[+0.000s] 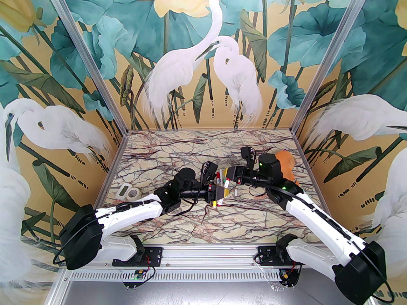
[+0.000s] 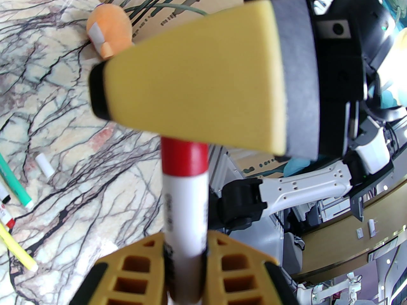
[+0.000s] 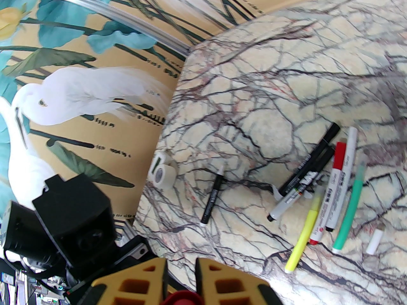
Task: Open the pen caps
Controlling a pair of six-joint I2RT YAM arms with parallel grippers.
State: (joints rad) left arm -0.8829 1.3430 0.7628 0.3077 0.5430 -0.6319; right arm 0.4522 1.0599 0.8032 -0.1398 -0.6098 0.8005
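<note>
Red cap (image 2: 184, 159) tops a white barrel (image 2: 186, 208) in the left wrist view. The barrel stands straight out of the left pincer (image 2: 186, 243), whose yellow fingers are clamped on it from both sides. The cap's far end goes behind a broad yellow finger (image 2: 197, 84) of the other arm, set crosswise. Left of this the tabletop (image 2: 79, 122) lies open, carrying one loose white cap (image 2: 44, 165), one orange plush toy (image 2: 108, 30) and the ends of four lying pens (image 2: 17, 186) at the frame edge.

In the right wrist view the right pincer (image 3: 180, 272) tilts down over the marble, closed on the red cap, whose rounded end shows between its fingers. Bare tabletop runs to the far wall. One slim black pen (image 3: 213, 199) lies apart. The lying pens beside it number six, as far as their overlap lets me count. One tape roll (image 3: 163, 172) sits at the left edge.

From above, the left arm (image 1: 133, 211) and right arm (image 1: 318, 221) stretch forward and bend inward, pincers meeting tip to tip near the middle. Open room lies behind them and before the bases. The plush toy sits just beyond the right wrist, and the tape roll and one white gadget (image 1: 124, 190) sit left of the left arm.
</note>
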